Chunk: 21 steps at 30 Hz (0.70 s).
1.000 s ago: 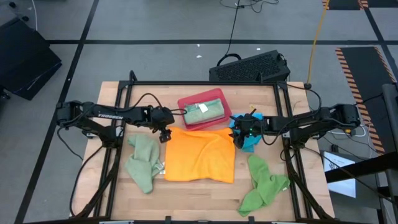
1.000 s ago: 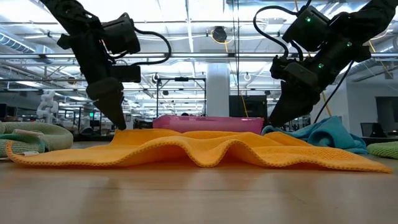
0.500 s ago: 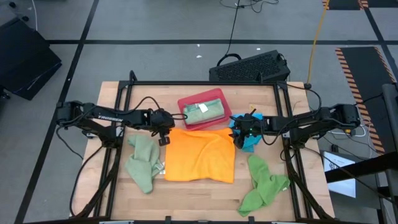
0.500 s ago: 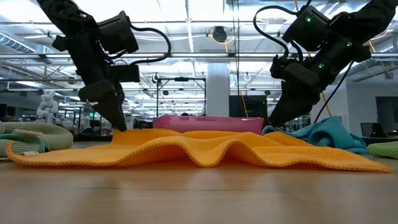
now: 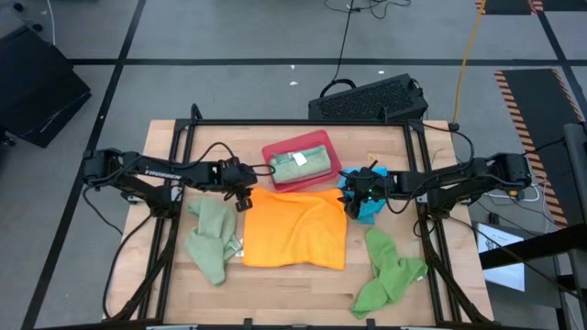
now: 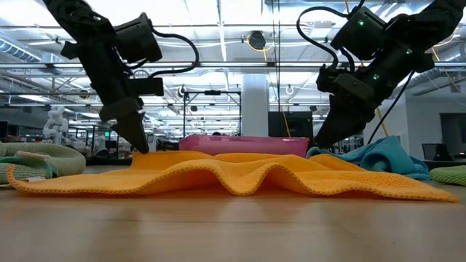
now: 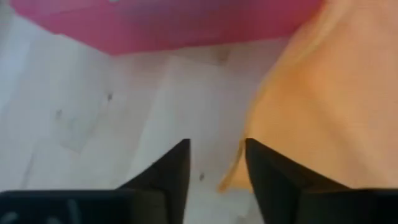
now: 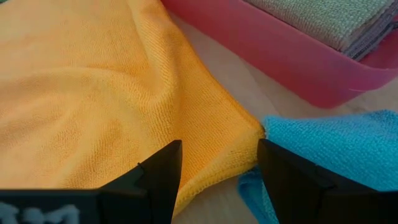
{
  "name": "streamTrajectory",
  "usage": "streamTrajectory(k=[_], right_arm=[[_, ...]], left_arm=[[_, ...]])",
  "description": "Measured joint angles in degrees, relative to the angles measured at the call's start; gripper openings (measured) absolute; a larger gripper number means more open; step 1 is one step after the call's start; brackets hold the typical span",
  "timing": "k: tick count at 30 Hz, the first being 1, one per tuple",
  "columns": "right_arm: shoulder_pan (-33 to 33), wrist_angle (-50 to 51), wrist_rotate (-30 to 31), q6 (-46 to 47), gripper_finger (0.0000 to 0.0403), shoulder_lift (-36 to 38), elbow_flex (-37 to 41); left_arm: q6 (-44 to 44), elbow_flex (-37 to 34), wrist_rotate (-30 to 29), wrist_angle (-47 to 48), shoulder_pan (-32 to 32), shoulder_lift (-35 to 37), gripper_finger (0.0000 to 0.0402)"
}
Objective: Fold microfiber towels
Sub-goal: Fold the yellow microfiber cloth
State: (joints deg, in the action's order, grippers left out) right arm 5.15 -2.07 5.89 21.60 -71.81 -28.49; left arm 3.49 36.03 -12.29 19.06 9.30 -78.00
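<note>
An orange towel [image 5: 295,227] lies spread and rippled on the table's middle [image 6: 233,175]. My left gripper [image 5: 243,201] hangs open at its far left corner; in the left wrist view bare table shows between the fingers [image 7: 216,168], and the towel's edge [image 7: 231,180] lies beside one of them. My right gripper [image 5: 353,205] stands open over the far right corner [image 8: 249,134], beside a bright blue towel [image 8: 336,149]. Whether either gripper touches the cloth, I cannot tell.
A red tray [image 5: 271,154] with a folded sage green towel [image 5: 301,163] stands just beyond the orange towel. A crumpled sage green towel [image 5: 211,238] lies at the left and a bright green one [image 5: 390,275] at the near right. A black case [image 5: 371,98] lies beyond the far edge.
My left gripper has tipped a little while staying at the orange towel's far left corner. The towel lies as it did.
</note>
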Motion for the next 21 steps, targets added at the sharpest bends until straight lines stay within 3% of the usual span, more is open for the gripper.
streamTrajectory(k=[3, 7, 11, 16, 21], right_arm=[[0.0, 0.0, 0.02, -1.03, 0.0201, 0.0, 0.0], [0.0, -0.01, 0.02, -1.77, 0.0201, 0.0, 0.0], [0.0, -0.02, 0.02, -2.33, 0.0201, 0.0, 0.0], [0.0, -0.02, 0.02, -1.62, 0.0201, 0.0, 0.0], [0.0, 0.0, 0.04, 1.31, 0.0201, 0.0, 0.0]], left_arm=[[0.01, -1.07, 2.82, -0.29, 0.63, 0.0, 0.0187], [-0.63, -3.43, 4.14, -3.5, 1.41, 0.0, 0.018], [-0.98, -3.78, 4.31, -5.13, 0.79, -0.02, 0.0126], [-2.0, -3.77, 4.87, -5.92, -0.75, -0.02, 0.002], [0.09, -3.66, 4.53, -5.8, -3.01, -0.02, 0.001]])
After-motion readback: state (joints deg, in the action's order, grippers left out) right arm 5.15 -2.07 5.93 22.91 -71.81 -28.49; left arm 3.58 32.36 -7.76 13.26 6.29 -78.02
